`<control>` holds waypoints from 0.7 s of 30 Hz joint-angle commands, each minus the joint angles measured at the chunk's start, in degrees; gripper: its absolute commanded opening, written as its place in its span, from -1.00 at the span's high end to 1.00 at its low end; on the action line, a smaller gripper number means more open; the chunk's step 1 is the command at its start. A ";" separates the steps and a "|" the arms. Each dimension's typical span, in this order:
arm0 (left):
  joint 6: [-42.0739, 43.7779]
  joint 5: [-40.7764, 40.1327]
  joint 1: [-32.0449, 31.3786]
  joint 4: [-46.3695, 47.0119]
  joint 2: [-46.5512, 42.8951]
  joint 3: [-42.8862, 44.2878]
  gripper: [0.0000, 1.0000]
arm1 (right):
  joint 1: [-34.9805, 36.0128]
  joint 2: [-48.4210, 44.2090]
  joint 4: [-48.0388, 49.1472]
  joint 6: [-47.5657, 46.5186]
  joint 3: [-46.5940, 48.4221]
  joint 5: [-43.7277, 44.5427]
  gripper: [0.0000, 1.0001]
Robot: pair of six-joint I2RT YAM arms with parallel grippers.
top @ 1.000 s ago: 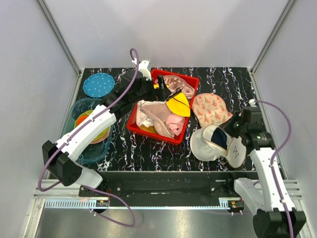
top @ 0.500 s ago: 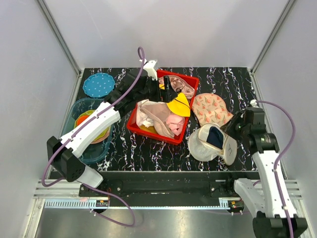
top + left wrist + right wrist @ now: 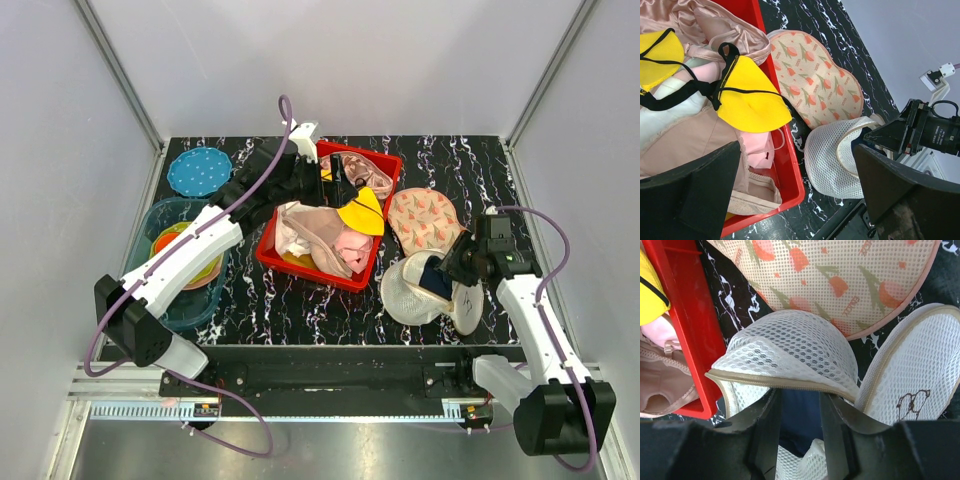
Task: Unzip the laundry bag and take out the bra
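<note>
**Though the zip is undone, the bra is not yet out**

Since the laundry bag (image 3: 408, 290) is seen lying on the tabletop (image 3: 450, 165) just right of the red bin (image 3: 791, 170), with its zip (image 3: 780, 383) parted and its round lid flap (image 3: 910, 375) laid open to the side, the unzip step is judged done. The bra (image 3: 801, 415) is found inside the bag, shown only as a navy patch in the mouth; no yellow part of it is seen. The right fingers (image 3: 764, 435) are set into the mouth at a narrow gap with the navy cloth between them. Whether the cloth is actually pinched cannot be told. The left fingers (image 3: 690, 195) are spread wide over the bin, with nothing held. Left to do, as judged: the bra gripped and lifted clear of the bag.

Counts:
- One laundry bag, with one navy bra in it.
- One red bin, filled with:
  - two yellow cups (image 3: 752, 97) on black straps (image 3: 695, 87);
  - one shiny pink garment (image 3: 715, 25);
  - pale pink pieces (image 3: 757, 150) too tangled to be counted.
- One peach patterned pad (image 3: 815, 75) just behind the bag.
- One blue dotted disc (image 3: 198, 171).
- One clear tub (image 3: 160, 215) at the left, contents not made out.
</note>
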 commanded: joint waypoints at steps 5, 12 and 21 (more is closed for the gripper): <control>-0.07 1.60 -0.15 1.14 0.64 3.47 -0.98 | 4.38 2.21 4.32 0.44 -1.02 9.88 -0.08; -0.51 1.78 -0.23 1.05 0.81 2.94 -0.98 | 9.58 6.26 7.31 2.37 -2.25 16.66 -0.04; -0.42 1.78 -0.32 1.06 0.46 2.50 -0.98 | 9.93 -2.06 4.60 2.73 0.37 17.97 1.00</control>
